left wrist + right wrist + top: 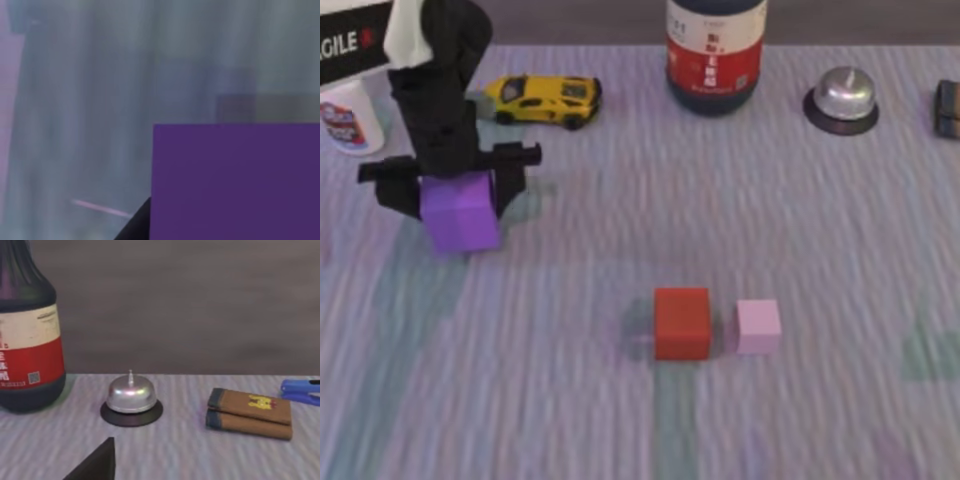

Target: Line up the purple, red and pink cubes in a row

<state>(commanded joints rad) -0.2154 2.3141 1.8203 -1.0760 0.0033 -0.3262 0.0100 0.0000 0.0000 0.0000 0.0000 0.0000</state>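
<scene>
My left gripper [456, 196] is shut on the purple cube [461, 213] at the table's back left, with a black finger on each side of it. That cube [235, 182] fills much of the left wrist view, beside one dark finger [137, 225]. The red cube [681, 322] and the smaller pink cube [758, 326] rest side by side near the table's middle, a narrow gap between them, the pink one to the right. The right arm is outside the top view; only a dark tip of my right gripper [100, 462] shows in its wrist view.
Along the back stand a white glue bottle [345, 115], a yellow toy car [542, 98], a dark bottle with a red label [715, 55], a silver bell [841, 97] and a brown wallet [948, 108]. A blue stapler [300, 390] lies beyond the wallet.
</scene>
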